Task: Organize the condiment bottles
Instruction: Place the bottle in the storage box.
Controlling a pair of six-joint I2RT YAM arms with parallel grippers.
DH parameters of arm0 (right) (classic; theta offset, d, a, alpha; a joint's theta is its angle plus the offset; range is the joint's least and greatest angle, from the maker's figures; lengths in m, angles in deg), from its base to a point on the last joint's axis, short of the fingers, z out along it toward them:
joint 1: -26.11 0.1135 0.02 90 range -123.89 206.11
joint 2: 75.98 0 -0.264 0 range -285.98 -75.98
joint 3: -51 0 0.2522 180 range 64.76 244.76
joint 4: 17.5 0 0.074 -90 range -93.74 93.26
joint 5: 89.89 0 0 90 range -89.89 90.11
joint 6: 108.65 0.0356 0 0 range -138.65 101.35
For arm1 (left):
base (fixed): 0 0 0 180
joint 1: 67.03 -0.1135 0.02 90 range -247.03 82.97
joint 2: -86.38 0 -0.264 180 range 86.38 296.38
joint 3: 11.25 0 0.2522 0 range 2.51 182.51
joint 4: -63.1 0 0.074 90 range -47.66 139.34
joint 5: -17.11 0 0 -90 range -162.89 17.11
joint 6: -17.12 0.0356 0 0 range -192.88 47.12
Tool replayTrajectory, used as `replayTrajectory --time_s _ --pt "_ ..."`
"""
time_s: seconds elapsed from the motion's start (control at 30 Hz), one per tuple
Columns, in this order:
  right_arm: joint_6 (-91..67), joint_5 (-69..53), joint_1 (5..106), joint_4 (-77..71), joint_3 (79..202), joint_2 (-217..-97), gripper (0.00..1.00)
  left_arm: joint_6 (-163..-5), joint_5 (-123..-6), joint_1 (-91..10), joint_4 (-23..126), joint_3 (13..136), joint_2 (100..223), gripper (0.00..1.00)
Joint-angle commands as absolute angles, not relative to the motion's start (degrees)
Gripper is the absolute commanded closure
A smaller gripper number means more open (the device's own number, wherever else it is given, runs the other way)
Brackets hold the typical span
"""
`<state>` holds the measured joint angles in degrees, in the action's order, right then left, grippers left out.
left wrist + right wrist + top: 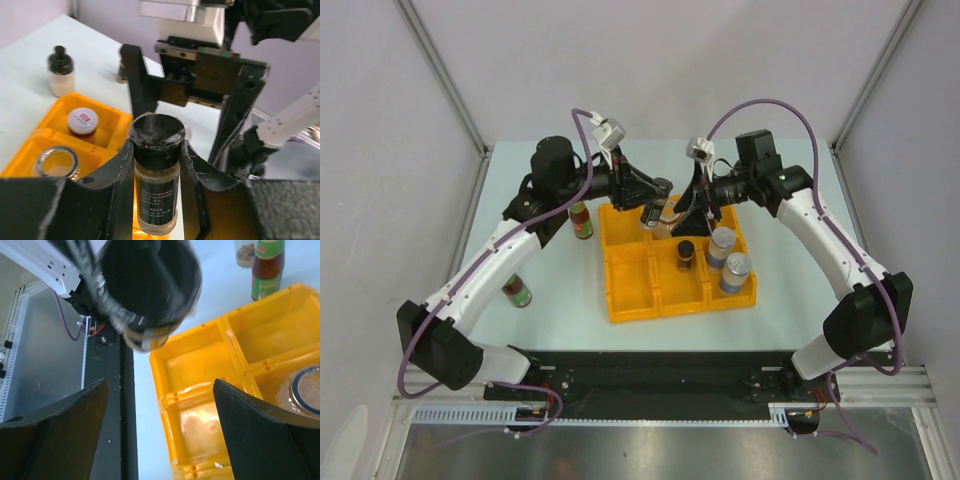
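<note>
My left gripper (156,150) is shut on a black-capped spice jar (156,175), which it holds upright above the yellow tray (102,116). The same jar (150,285) shows at the top of the right wrist view. My right gripper (161,390) is open and empty. It faces the left gripper (655,208) over the tray's far row, and the jar lies beyond its fingertips. In the tray (630,305) stand a black-capped jar (687,254) and two blue-labelled shakers (722,246) (736,273).
A white-lidded jar (82,121) and a silver-lidded clear jar (57,162) sit in tray compartments. Red sauce bottles (582,220) (517,290) stand on the table left of the tray. A pale bottle with a black cap (61,70) stands on the table beyond it.
</note>
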<state>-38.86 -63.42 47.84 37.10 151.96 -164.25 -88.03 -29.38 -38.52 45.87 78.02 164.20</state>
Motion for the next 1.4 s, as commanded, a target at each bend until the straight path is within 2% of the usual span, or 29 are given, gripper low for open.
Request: replayTrajectory --time_s 0.0,0.2,0.67,0.83,0.97,1.1,1.37 --pt "-33.3 -61.2 51.5 26.3 150.8 -161.6 0.11 -93.0 -21.0 -38.6 51.4 80.7 162.9 1.0" --pt "-29.4 -60.4 53.5 21.9 151.0 -162.6 0.16 -98.4 -15.8 -38.6 56.3 80.6 163.8 1.0" --pt "-25.4 -70.8 53.9 20.5 151.2 -160.5 0.18 -98.2 -17.6 -39.2 56.3 83.0 166.4 1.0" --pt "-23.8 -71.7 54.1 19.4 151.8 -160.5 0.23 -98.5 -17.8 -39.2 56.4 83.4 167.0 1.0" --pt "-23.2 -71.9 54.2 19.0 152.1 -160.7 0.36 -98.9 -17.9 -39.3 57.2 82.8 167.3 1.0" --pt "-23.2 -71.4 54.3 18.8 151.9 -160.8 0.63 -99.1 -17.7 -39.3 57.4 82.8 167.6 1.0" --pt "-23.0 -70.3 52.5 18.9 152.5 -160.1 0.71 -98.5 -17.7 -40.1 56.9 82.6 167.4 1.0"
